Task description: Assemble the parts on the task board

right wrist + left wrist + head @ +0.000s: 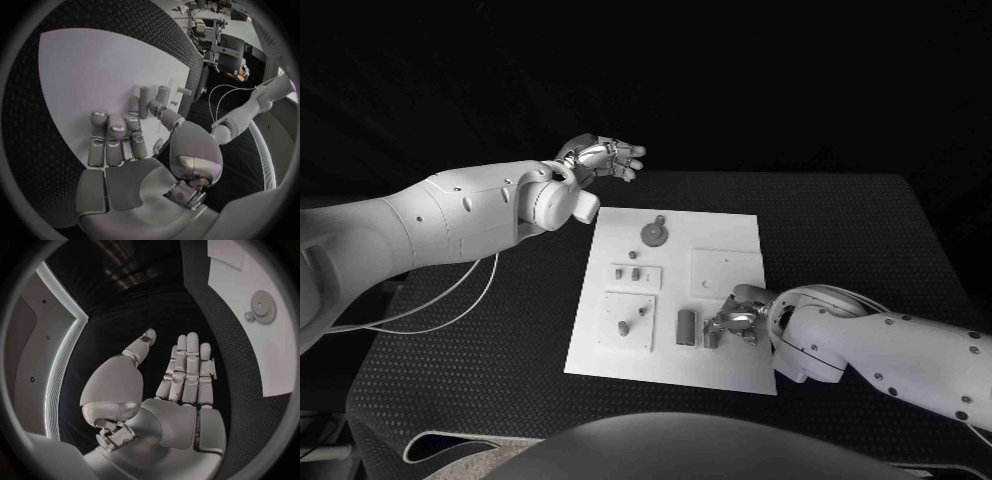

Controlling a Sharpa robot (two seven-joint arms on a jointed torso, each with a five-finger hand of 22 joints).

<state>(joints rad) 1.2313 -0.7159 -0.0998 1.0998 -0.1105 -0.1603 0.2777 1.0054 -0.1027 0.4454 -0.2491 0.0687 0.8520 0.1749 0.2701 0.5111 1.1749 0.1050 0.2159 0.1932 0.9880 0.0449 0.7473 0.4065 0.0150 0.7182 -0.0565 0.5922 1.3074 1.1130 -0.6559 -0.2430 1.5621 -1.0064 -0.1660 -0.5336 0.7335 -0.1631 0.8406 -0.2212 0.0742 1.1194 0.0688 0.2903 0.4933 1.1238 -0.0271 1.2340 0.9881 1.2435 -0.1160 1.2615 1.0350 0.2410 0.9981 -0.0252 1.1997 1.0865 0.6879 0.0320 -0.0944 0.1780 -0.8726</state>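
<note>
The white task board (730, 228) lies in the middle of the black table. On it are a grey gear (653, 234), a small plate with short pegs (636, 272), a bigger plate with pegs (629, 320), a bare square plate (726, 270) and an upright grey block (687, 326). My right hand (733, 322) hovers over the board's near right part, just right of the block, with its fingers (115, 127) curled down beside grey pieces (153, 95). Whether it pinches one is hidden. My left hand (603, 158) hovers beyond the board's far left corner, fingers (187, 360) straight and apart, holding nothing.
The gear (264, 304) and a small round piece (249, 316) beside it also show in the left wrist view. A white cable (437, 320) loops over the table left of the board. Black table (848, 230) lies bare right of and beyond the board.
</note>
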